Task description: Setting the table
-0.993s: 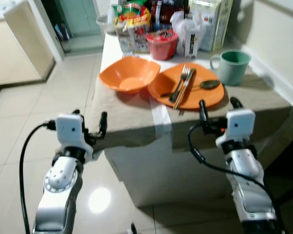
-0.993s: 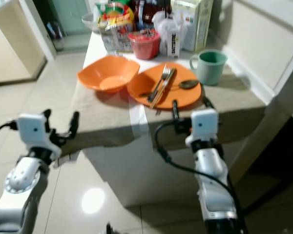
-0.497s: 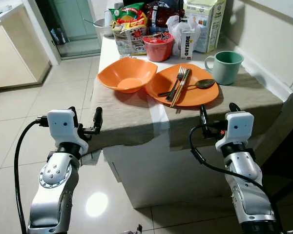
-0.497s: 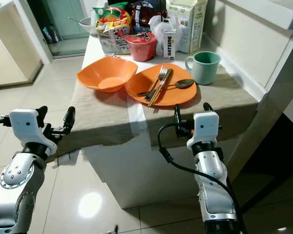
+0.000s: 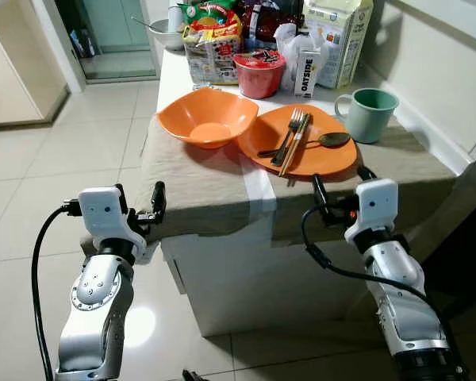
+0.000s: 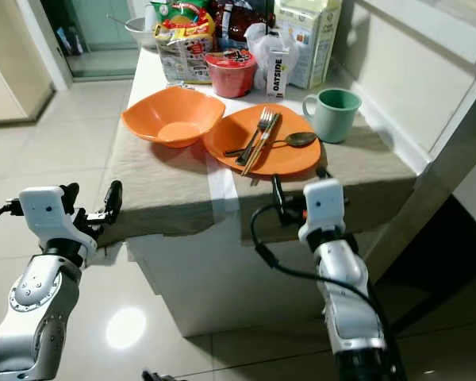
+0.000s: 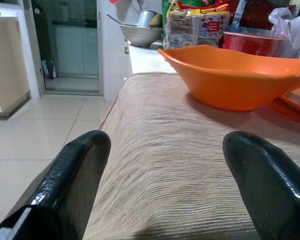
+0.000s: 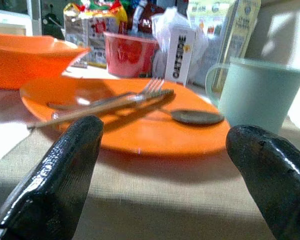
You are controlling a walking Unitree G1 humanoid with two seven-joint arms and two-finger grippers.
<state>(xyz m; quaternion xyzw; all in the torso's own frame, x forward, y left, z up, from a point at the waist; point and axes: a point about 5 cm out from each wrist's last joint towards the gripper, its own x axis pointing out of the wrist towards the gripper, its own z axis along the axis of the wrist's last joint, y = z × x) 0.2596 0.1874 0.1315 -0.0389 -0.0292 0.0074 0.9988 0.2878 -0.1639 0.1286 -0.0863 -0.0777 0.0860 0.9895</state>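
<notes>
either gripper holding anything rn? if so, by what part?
Nothing held. The left gripper is open over the table's near edge, facing the orange bowl. The right gripper is open, facing the orange plate.

Through the left wrist camera I see the left gripper (image 7: 165, 185) with its two black fingers (image 7: 70, 182) spread wide, hovering low at the near edge of the beige tablecloth (image 7: 160, 165). Ahead of them on the cloth sits the orange bowl (image 7: 230, 75), with the rim of an orange plate (image 7: 295, 102) just beside it. Behind the bowl I make out a snack bag (image 7: 195, 25), a red cup (image 7: 255, 42) and a metal bowl (image 7: 142, 32), and off the table's side, pale floor tiles (image 7: 35, 145) run to a glass door (image 7: 72, 47).
</notes>
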